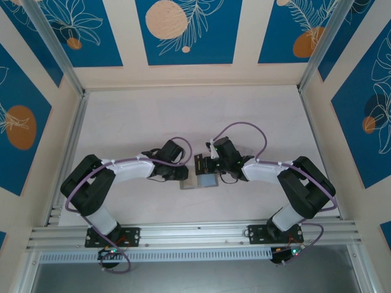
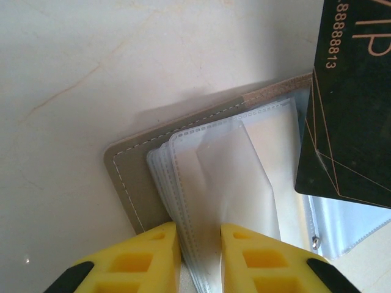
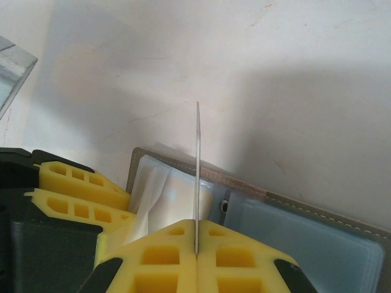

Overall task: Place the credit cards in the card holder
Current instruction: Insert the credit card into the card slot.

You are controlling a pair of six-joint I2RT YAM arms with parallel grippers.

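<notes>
The card holder (image 1: 206, 182) lies open at mid-table, a dull-grey cover (image 2: 131, 183) with clear plastic sleeves (image 2: 226, 159) inside. My left gripper (image 2: 200, 231) is part open around a bundle of those sleeves. My right gripper (image 3: 197, 224) is shut on a black credit card (image 3: 197, 165), which this view shows edge-on, upright above the open card holder (image 3: 317, 238). The same credit card (image 2: 351, 104), with tan lettering, hangs over the holder's right half. In the top view both grippers, left (image 1: 186, 174) and right (image 1: 211, 165), meet over the holder.
A grey, metal-looking corner shows at the left edge of the right wrist view. The left gripper's yellow fingers (image 3: 79, 186) sit close beside my right fingers. The pale table (image 1: 140, 122) is ringed by aluminium rails (image 1: 195, 235).
</notes>
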